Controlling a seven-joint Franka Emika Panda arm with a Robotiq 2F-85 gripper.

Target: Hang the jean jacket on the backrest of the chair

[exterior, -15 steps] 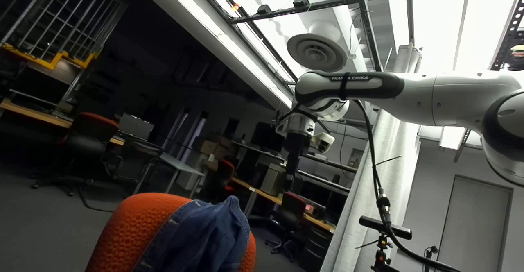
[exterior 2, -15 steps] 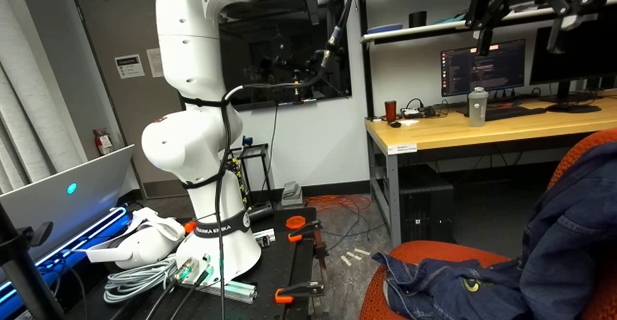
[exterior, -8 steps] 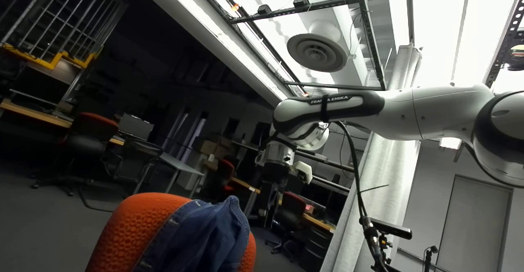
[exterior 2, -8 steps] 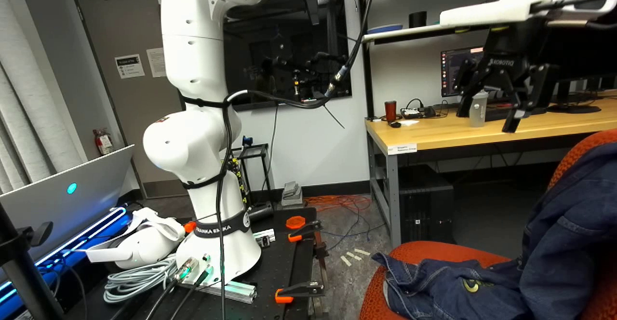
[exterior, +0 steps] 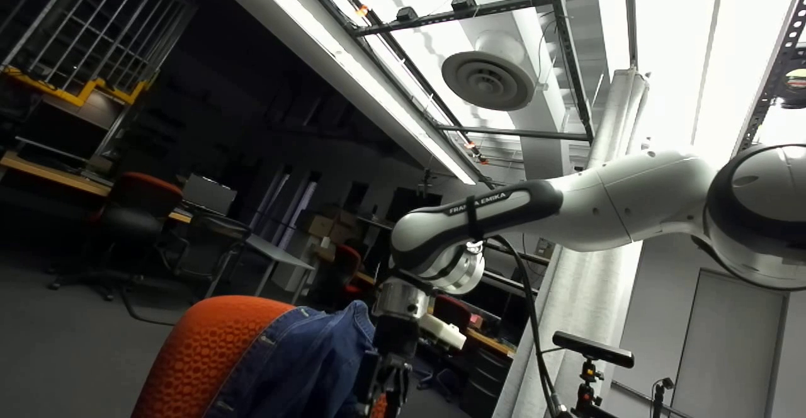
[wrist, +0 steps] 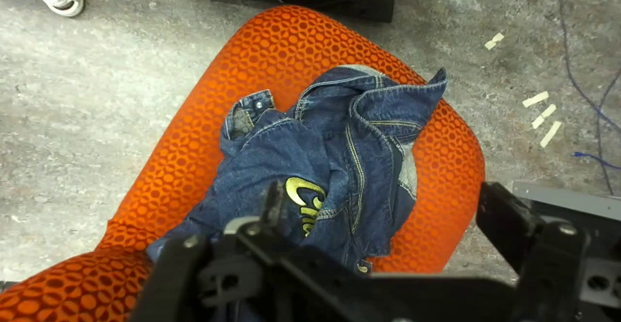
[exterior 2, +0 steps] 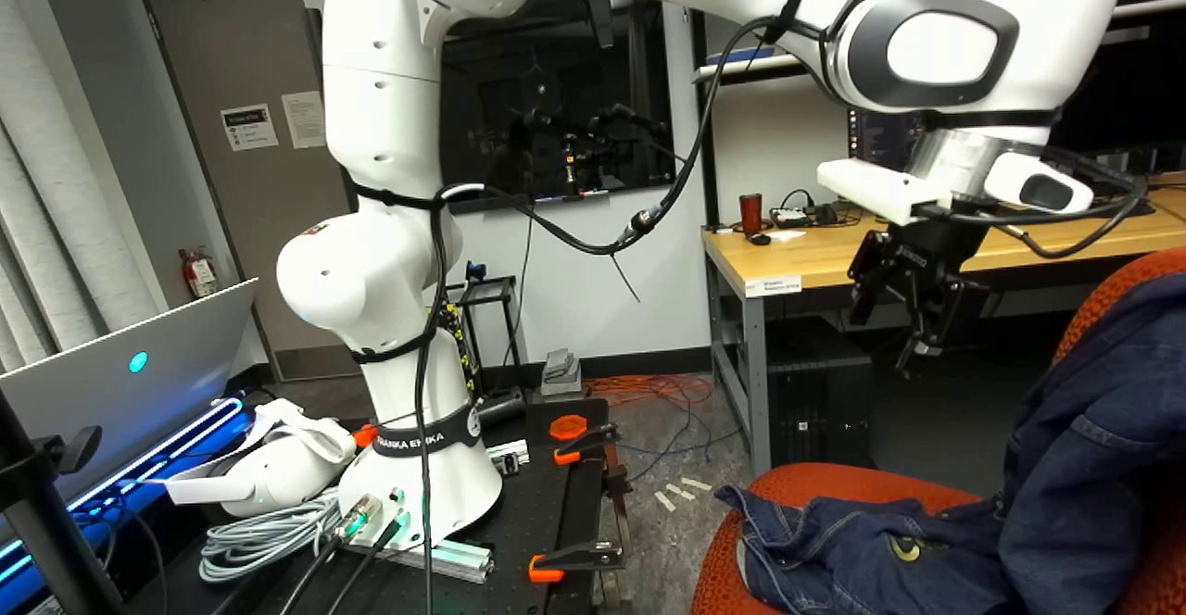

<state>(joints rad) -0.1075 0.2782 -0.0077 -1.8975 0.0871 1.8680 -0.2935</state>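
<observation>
The blue jean jacket [exterior: 315, 355] covers the right part of the orange backrest [exterior: 214, 336] in an exterior view, bunched at the top edge. From another side, the jacket [exterior 2: 1103, 448] runs down the backrest [exterior 2: 1135, 282] and spreads over the seat [exterior 2: 852, 485]. My gripper [exterior 2: 889, 332] hangs tilted above the seat, in front of the backrest and apart from the cloth. In the wrist view the jacket [wrist: 281, 152] lies crumpled on the chair [wrist: 184, 152], a yellow logo showing. The gripper [wrist: 384, 201] is open, fingers wide apart, nothing between them.
A wooden desk [exterior 2: 806, 258] with a red cup [exterior 2: 750, 212] stands behind the gripper. The arm's base sits on a black table [exterior 2: 547, 485] with orange clamps. A camera on a stand [exterior: 592, 349] is near the arm. A black cable [exterior 2: 574, 240] hangs from the arm.
The arm has come down and the gripper has dropped from high up to a place still well above the seat, tilting as it came. It stays open. Jacket and chair have not moved.
</observation>
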